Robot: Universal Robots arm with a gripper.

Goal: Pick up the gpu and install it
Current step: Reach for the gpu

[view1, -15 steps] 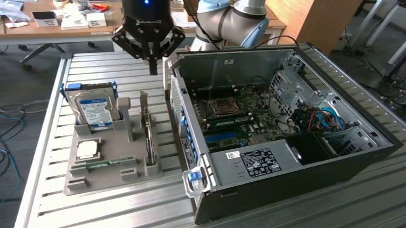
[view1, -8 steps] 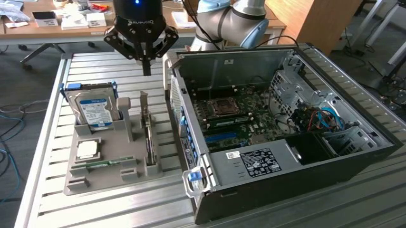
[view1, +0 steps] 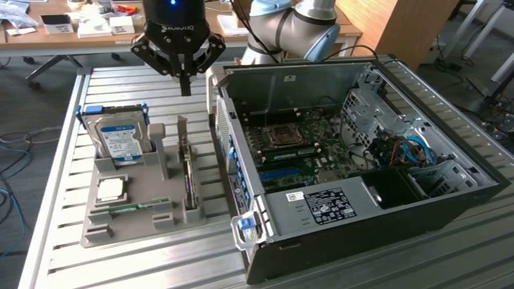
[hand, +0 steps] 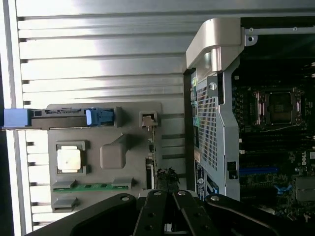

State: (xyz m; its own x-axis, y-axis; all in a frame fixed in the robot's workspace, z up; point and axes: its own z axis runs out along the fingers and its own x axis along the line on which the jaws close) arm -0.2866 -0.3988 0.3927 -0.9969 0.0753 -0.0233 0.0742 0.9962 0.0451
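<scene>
The gpu [view1: 186, 161] stands on edge in a slot of the grey holder [view1: 136, 226], with its silver bracket at the far end. In the wrist view the gpu [hand: 150, 143] is edge-on, a thin line just ahead of my fingers. My gripper [view1: 185, 89] hangs above the table beyond the card's far end, near the corner of the open computer case [view1: 449, 198]. Its fingers are shut and hold nothing. The gripper [hand: 166, 209] points straight down. The motherboard [view1: 309, 150] lies exposed inside the case, with a blue slot [view1: 281, 175].
The holder [hand: 118, 152] also carries a silver hard drive with a blue label [view1: 120, 141], a square processor [view1: 110, 189] and a green memory stick [view1: 129, 209]. The case wall [view1: 227, 138] rises right beside the gpu. A desk with clutter [view1: 88, 24] stands behind the slatted table.
</scene>
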